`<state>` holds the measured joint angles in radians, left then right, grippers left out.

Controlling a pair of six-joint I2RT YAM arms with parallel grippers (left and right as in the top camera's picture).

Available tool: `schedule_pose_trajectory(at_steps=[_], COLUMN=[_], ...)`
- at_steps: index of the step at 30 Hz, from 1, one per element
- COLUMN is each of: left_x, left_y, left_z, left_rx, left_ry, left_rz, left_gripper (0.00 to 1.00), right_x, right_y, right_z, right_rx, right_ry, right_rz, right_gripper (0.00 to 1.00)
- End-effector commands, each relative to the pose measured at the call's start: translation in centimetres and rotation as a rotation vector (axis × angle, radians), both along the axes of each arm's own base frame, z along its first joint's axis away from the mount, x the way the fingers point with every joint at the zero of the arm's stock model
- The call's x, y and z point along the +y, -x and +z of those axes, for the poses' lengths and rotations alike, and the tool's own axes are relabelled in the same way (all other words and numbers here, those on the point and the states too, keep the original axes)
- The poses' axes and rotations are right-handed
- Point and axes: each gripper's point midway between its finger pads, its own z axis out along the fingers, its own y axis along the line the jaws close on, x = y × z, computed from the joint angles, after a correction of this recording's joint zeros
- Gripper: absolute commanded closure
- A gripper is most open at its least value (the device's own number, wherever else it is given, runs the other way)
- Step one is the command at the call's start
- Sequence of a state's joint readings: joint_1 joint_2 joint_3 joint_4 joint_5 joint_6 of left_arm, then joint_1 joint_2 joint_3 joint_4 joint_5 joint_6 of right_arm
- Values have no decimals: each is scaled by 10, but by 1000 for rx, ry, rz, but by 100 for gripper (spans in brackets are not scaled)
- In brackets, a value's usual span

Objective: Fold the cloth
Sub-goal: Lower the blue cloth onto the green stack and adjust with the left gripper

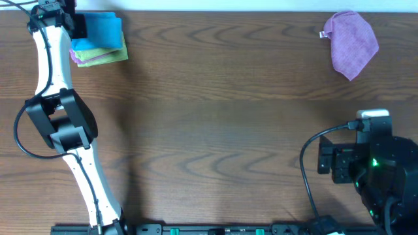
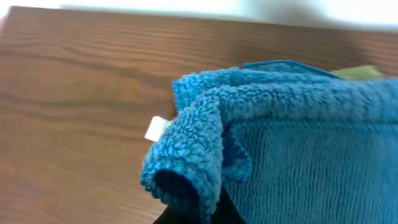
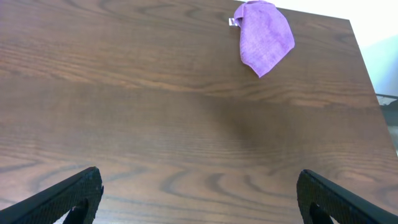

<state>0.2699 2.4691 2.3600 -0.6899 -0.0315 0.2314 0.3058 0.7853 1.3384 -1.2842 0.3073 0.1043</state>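
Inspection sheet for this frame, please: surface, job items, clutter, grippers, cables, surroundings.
Surface: dark wood-grain table.
Job's things: blue cloth, folded, lying on a lime-green cloth at the far left corner.
Clutter: purple cloth, crumpled, far right.
Grippers: left gripper shut on the blue cloth; right gripper open, holding nothing, over bare wood.
Cables: black cable loop beside the left arm; another by the right arm.
Surroundings: pale backdrop beyond the table's far edge.

Dark wood-grain table point(image 1: 228, 117), pale backdrop point(image 2: 311, 9) beyond its edge.
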Motion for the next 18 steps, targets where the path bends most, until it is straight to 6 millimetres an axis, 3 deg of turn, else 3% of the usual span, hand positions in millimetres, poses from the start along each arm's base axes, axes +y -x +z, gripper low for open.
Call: schedule_pose_trajectory(at_steps=[1,3,4,7,10,18], left_x=[26,31,33,28,27,38], left_y=[7,9,10,8,6,13], left_z=[-2,-2,-2,-3,-3,-3], left_rx=[5,-1,-5,-17,-23,-28], left_ry=[-43,-27,-17,23,32,25], left_rz=[99,123,135,118,110,223], left_gripper=[94,93,86,52,4,5], right_x=[-3,-3,-3,-3,-3,-3], right_y=[-1,-2,-2,-2,-2,-2], right_z=[0,1,1,1,1,1], right_rx=[-9,-11,-13,-13,-13,-13], right_ry=[-11,-12,-13,-13,-14,-19], right_rz=[-30,-30,-30,-30,-30,-35], right_gripper=[1,1,1,1,1,1])
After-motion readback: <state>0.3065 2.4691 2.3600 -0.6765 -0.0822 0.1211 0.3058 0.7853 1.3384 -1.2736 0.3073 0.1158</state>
